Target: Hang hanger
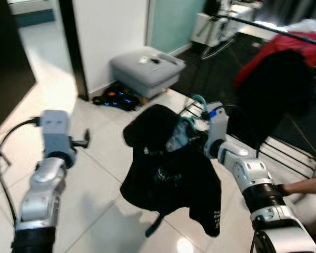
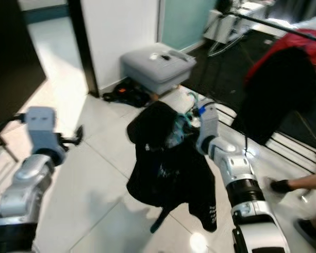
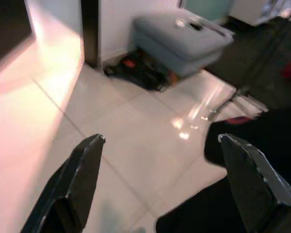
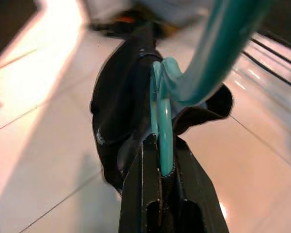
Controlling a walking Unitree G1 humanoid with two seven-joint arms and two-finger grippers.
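Both arms up front over white floor tiles (image 1: 95,174). Clothes rack (image 1: 284,31) far right, red and black garments on it, grey case (image 1: 146,68) by the wall. Black garment (image 1: 168,174) hangs mid-air on teal hanger (image 4: 162,121), which my right gripper (image 4: 160,165) clamps tight by the neck. Left gripper (image 3: 160,165) spread wide, empty. Risk, I reckon: garment swings, slides off, or hook misses the rail. Person's leg (image 1: 305,185) near my right arm.

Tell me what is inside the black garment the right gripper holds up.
A teal plastic hanger sits in the black garment; its neck and hook rise from the collar, pinched in the right gripper. The hanger's shoulders are covered by fabric, so they cannot be seen.
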